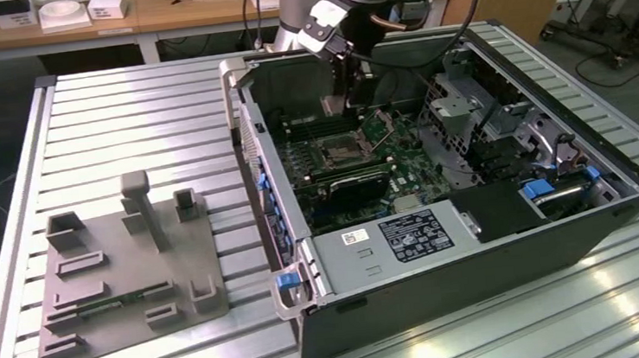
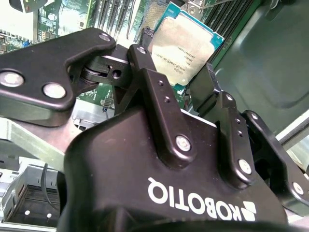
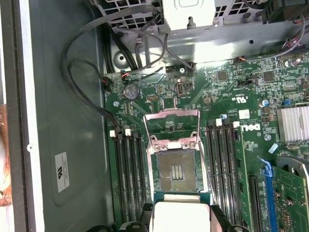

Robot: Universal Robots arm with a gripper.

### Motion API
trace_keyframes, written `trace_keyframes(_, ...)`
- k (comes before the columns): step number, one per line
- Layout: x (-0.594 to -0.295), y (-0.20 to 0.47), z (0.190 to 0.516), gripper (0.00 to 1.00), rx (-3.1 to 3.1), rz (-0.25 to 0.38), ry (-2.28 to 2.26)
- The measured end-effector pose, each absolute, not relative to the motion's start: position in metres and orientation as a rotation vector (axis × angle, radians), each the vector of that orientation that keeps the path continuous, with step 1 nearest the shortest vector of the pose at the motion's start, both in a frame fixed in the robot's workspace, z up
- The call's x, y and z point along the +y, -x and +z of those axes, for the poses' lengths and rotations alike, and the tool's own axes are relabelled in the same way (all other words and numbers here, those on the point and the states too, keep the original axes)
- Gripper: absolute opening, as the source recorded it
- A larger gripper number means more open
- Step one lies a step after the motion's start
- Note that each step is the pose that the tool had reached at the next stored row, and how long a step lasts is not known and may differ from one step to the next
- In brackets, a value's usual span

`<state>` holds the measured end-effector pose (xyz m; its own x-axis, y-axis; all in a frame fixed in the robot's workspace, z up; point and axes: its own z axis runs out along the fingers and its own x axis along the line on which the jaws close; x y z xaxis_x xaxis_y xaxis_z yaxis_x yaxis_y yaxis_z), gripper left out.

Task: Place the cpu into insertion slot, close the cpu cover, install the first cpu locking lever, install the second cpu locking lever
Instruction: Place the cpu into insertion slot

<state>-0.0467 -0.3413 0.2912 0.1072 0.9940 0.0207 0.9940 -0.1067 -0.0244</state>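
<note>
- claw [image 2: 174, 67] clamped on the cpu [image 2: 186, 46], gripping two opposite edges
- cpu held off the board, just beside the insertion slot [image 3: 176, 169], not seated
- slot bare, contacts exposed; cpu cover [image 3: 172, 113] flipped up on the slot's far side from the cpu
- risk: tilted or misaligned lowering would bend contacts; the thin edge grip could slip
- print on cpu top and claw body, white sticker [image 3: 62, 172] well aside of the slot; not read out
</note>
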Motion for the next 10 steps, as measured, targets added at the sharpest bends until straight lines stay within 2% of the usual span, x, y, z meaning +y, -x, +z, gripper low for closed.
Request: trace_keyframes(10, -0.3413, 0.0467, 0.2879, 0.54, -2.077, 0.003, 2.313)
